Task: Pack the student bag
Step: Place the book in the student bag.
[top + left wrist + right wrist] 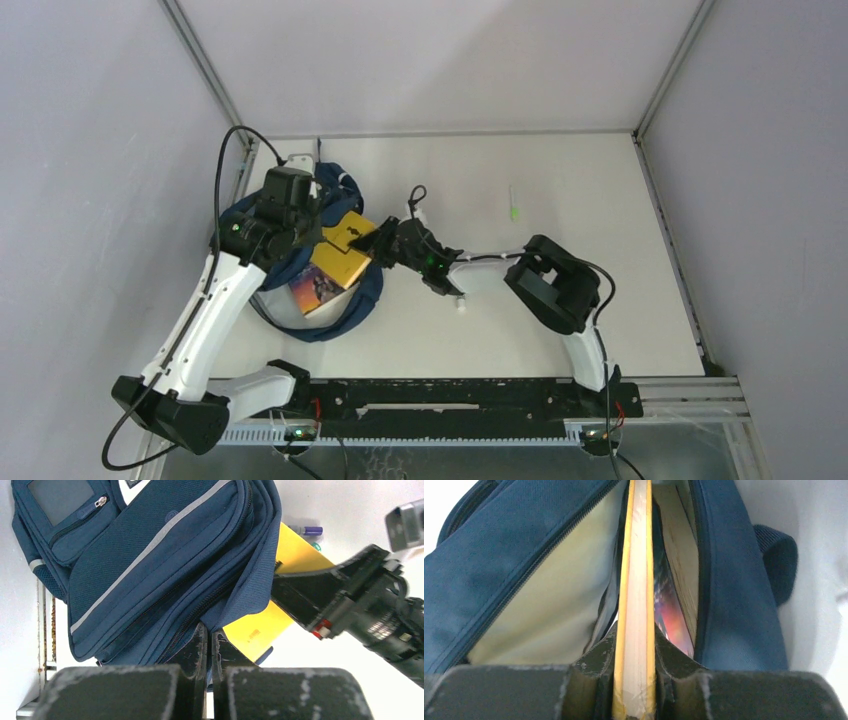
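Observation:
The navy student bag (pixel 330 300) lies at the table's left, its mouth open toward the right. My left gripper (pixel 210 632) is shut on the bag's blue fabric edge (pixel 235 605) and holds the opening up. My right gripper (pixel 634 635) is shut on a yellow-covered book (pixel 635 580) seen edge-on, its far end between the bag's pale lining (pixel 559 595) and a second book with a colourful cover (pixel 669 615) inside the bag. From above, the yellow book (pixel 345 250) sticks out of the bag, with the colourful book (pixel 315 288) below it.
A green pen (pixel 514 205) lies on the table at the back middle. A purple marker (pixel 310 530) lies beyond the yellow book in the left wrist view. The table's metal edge rail (pixel 240 175) runs just left of the bag.

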`<control>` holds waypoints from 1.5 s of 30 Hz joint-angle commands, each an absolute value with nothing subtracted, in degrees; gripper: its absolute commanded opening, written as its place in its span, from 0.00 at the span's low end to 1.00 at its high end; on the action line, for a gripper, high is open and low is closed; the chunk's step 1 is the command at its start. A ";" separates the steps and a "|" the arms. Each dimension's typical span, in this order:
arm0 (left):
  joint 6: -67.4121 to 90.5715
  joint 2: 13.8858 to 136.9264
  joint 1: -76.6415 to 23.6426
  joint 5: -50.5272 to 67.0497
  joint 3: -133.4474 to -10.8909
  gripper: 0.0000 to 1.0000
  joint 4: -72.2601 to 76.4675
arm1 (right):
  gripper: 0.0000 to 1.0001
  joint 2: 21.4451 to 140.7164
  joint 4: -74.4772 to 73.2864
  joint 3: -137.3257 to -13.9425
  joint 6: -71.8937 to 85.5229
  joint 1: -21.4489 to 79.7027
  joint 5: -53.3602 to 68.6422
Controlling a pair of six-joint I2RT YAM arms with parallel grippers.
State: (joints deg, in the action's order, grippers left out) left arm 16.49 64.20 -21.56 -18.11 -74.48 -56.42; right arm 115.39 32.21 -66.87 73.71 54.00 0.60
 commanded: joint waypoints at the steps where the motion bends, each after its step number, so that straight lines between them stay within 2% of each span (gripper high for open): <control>1: 16.84 62.92 -21.45 -15.90 -78.56 0.00 -51.32 | 0.00 117.11 34.27 -76.35 77.64 57.38 -8.47; 3: 17.19 63.38 -21.40 -15.57 -78.77 0.00 -51.29 | 0.07 120.34 31.34 -82.00 77.77 58.18 -7.51; 4: 17.23 63.56 -21.36 -15.14 -79.02 0.00 -51.44 | 0.14 122.37 29.84 -85.21 77.64 58.39 -6.05; 7: 16.84 63.70 -21.36 -14.55 -78.83 0.00 -51.77 | 0.49 126.42 24.90 -92.79 75.65 58.71 -1.00; 10: 16.22 63.26 -21.29 -15.99 -78.04 0.00 -51.89 | 0.75 126.16 20.07 -93.45 72.92 58.62 1.70; 13: 16.47 63.15 -21.04 -16.58 -77.86 0.00 -51.79 | 0.92 125.08 17.15 -92.19 70.47 58.45 3.79; 15: 16.61 63.13 -20.59 -16.75 -77.95 0.00 -51.56 | 0.96 123.90 16.80 -89.86 70.29 58.56 3.62; 27: 16.47 63.81 -17.11 -16.05 -78.33 0.00 -50.54 | 0.99 115.97 8.63 -82.42 60.52 58.94 6.15; 31: 16.95 63.60 -16.88 -15.52 -76.85 0.00 -49.66 | 0.99 109.34 10.76 -74.72 56.71 59.08 4.87; 36: 15.92 63.45 -16.90 -12.35 -74.09 0.00 -47.30 | 0.94 100.07 10.56 -66.33 47.66 57.38 3.41; 42: 14.59 63.37 -17.05 -1.61 -69.73 0.00 -42.30 | 0.86 87.08 1.45 -54.34 39.50 53.62 -7.46; 45: 13.62 64.62 -17.82 -0.60 -68.99 0.00 -42.45 | 0.85 80.58 -4.12 -48.55 38.44 51.15 -11.47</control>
State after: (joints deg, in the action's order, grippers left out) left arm 15.49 64.75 -17.19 -6.61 -69.80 -50.68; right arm 87.26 3.77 -53.63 43.75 54.24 -3.53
